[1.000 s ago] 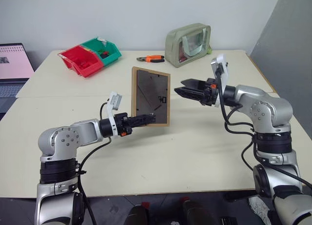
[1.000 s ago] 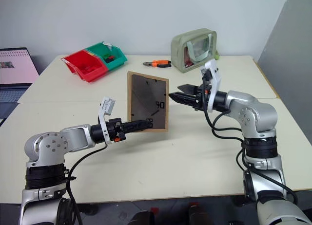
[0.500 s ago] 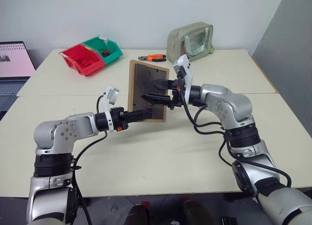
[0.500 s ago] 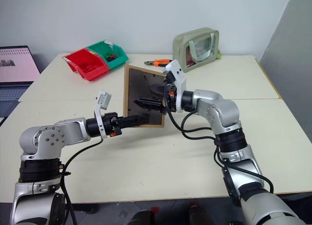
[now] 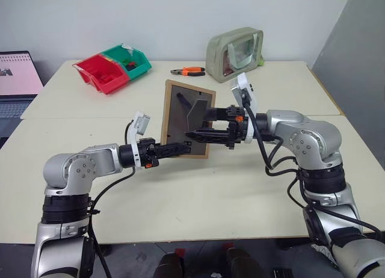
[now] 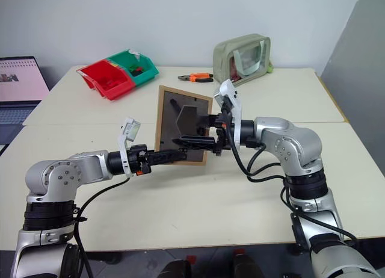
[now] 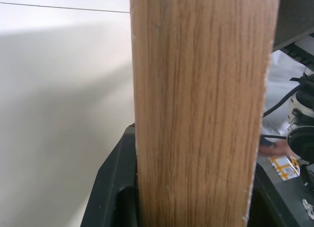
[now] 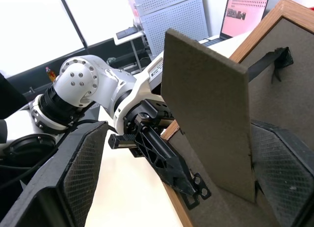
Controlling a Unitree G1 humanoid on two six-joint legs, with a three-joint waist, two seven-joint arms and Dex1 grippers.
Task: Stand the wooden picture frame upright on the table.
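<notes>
The left hand [image 5: 180,147] is clamped on the lower edge of the frame [image 5: 187,118], holding it upright near the middle of the tabletop [image 5: 240,182], dark back toward the robot. The right hand [image 5: 201,126] reaches in with fingers apart around the folded-out stand [image 8: 208,114]. Bare tabletop lies open in front; the bins [image 5: 112,68], pliers [image 5: 186,71] and pouch [image 5: 234,46] sit well apart at the far edge.

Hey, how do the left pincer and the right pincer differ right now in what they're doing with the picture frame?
The left pincer is shut on the lower edge of the wooden picture frame, holding it upright; the right pincer is open, gripping nothing. The left pincer clamps the frame's wooden border; the right pincer's fingers straddle the folded-out stand on the dark back. Both reach the frame from the back side, above the table.
</notes>
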